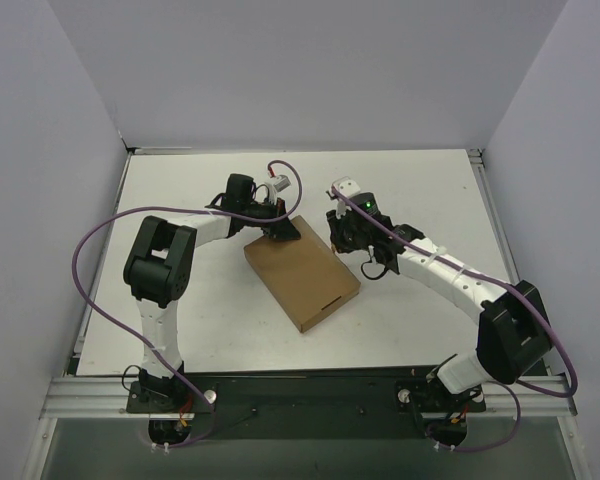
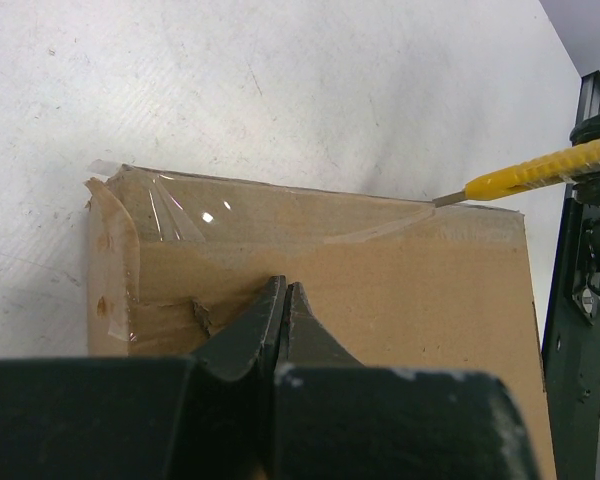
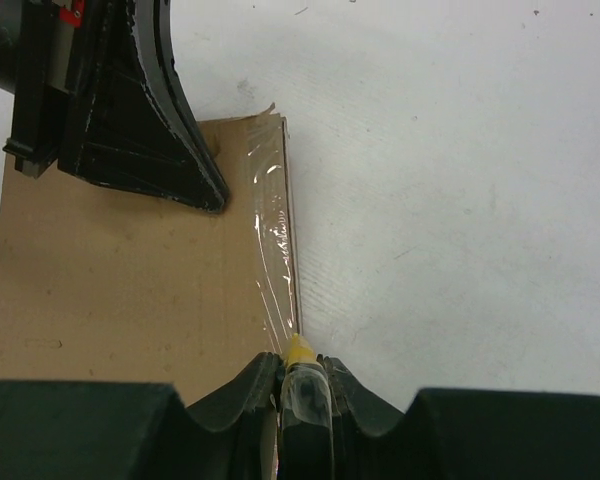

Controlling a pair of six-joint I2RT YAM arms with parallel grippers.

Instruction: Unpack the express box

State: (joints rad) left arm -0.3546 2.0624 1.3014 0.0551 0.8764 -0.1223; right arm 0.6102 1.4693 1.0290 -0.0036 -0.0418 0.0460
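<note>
Express box point(image 1: 302, 270): brown cardboard, lid closed, flat on tabletop point(image 1: 410, 190). Directly beneath left end effector point(image 2: 285, 292); just ahead of and below right end effector point(image 3: 302, 362).

Left end effector: fingers fully together, nothing held, tips down on the lid near the taped edge, apparently touching it as a hold-down.

Right end effector: clamped narrowly on yellow utility knife point(image 2: 540, 168), blade forward of the fingertips, tip partway along the box edge beside clear tape point(image 3: 273, 225) over the lid seam.

Step in hand, as judged: slitting the tape along that edge.

Handling notes:
- Hold blade shallow and in line with the seam.
- Draw steadily away from the right end effector, toward the far corner.
- Press down on the lid with the left end effector against sliding.
- Stop short of the pressing fingers.

Risks: box skidding; blade riding over the film or biting into cardboard.
</note>
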